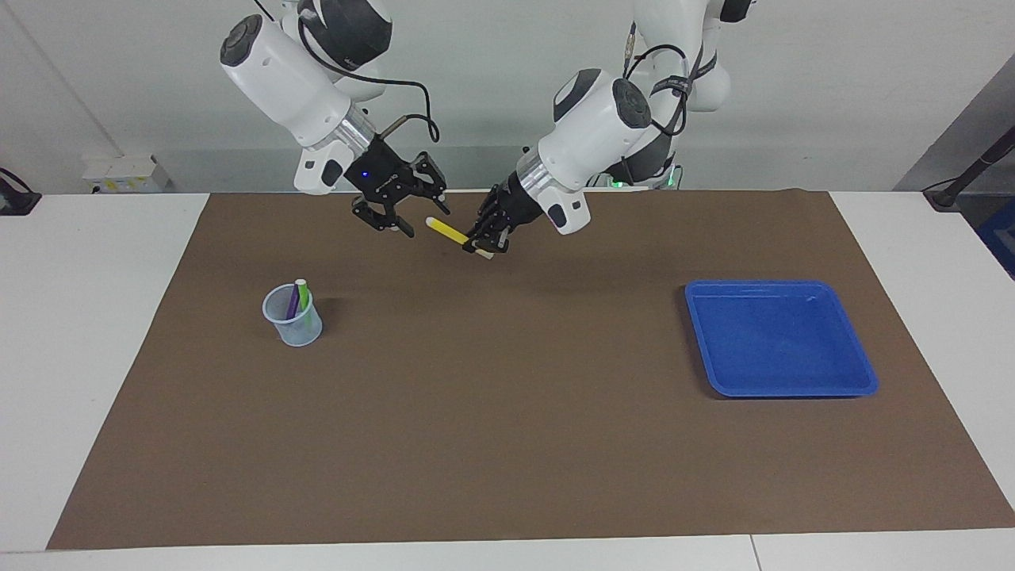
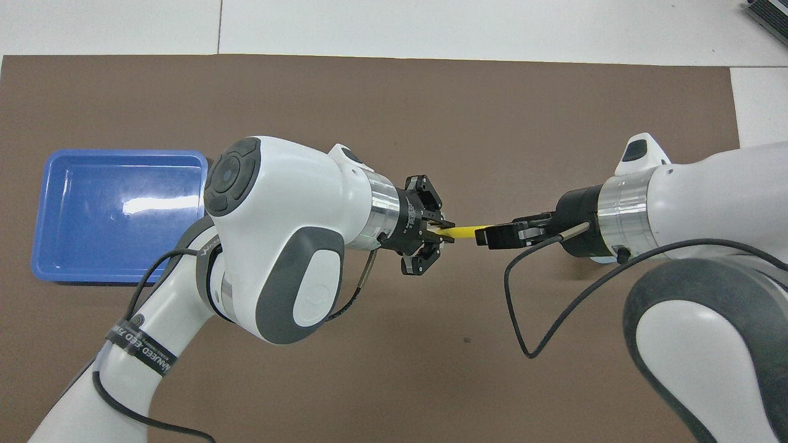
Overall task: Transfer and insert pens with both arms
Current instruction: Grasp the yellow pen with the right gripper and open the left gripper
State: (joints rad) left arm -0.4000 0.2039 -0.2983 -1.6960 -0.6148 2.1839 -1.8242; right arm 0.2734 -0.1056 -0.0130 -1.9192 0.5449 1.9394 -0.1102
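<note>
In the facing view the right gripper [image 1: 416, 216] (fingers' state unclear) sits at the free end of the yellow pen [image 1: 449, 232], which the left gripper [image 1: 481, 247] clamps, raised over the brown mat [image 1: 507, 444].
</note>
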